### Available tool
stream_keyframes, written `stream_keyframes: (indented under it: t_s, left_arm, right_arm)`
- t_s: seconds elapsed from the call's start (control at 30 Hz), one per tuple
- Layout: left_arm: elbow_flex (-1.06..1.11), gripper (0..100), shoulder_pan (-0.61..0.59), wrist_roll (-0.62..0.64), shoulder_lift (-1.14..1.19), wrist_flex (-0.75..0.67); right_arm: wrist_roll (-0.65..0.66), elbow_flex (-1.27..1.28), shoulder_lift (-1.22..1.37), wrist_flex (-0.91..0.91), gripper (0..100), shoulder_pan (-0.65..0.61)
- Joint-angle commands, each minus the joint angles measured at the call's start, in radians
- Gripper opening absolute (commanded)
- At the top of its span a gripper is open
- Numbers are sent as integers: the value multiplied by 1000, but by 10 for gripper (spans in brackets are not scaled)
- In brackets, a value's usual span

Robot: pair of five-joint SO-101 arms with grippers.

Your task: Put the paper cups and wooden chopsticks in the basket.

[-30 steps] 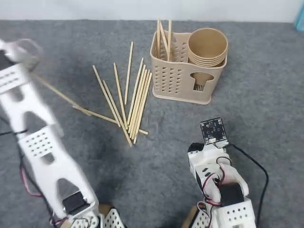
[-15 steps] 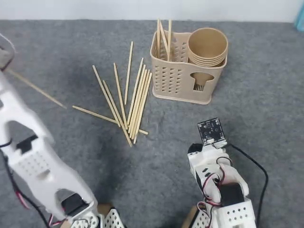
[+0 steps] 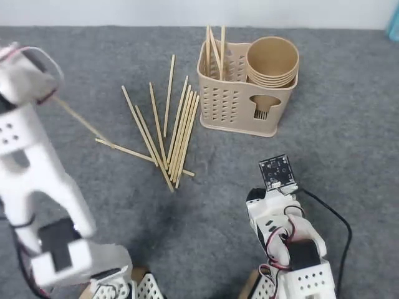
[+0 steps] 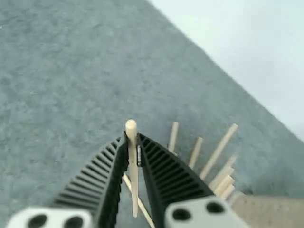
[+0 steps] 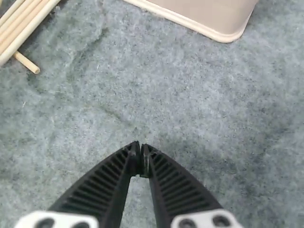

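Wooden chopstick (image 4: pixel 133 176) pinched in L pincer (image 4: pixel 131 138); R pincer (image 5: pixel 140 148) pressed together nr basket (image 5: pixel 209 18).

Stacked brown paper cups (image 3: pixel 272 61) are nested in the perforated beige basket (image 3: pixel 237 106) beside upright chopsticks (image 3: pixel 215 45). Loose chopsticks (image 3: pixel 177 131) are scattered nearby on the carpet. One slanted chopstick (image 4: pixel 131 128) is clamped in the left gripper (image 4: pixel 131 142).
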Motion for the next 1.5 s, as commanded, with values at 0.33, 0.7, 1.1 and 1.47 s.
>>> stream_keyframes:
  t_s: [0.33, 0.7, 1.1, 1.47]
  left_arm:
    - [311, 11, 419, -152, -535, -407]
    - [555, 11, 720, -147, -597, -1151]
    - [561, 11, 787, -155, -379, -1183]
    - [657, 11, 787, -262, -334, -1082]
  right_arm:
    - [15, 21, -15, 7, 9, 7]
    - [15, 21, -15, 1, 9, 7]
    - [17, 21, -15, -4, 9, 8]
    - [23, 21, -15, -16, 9, 8]
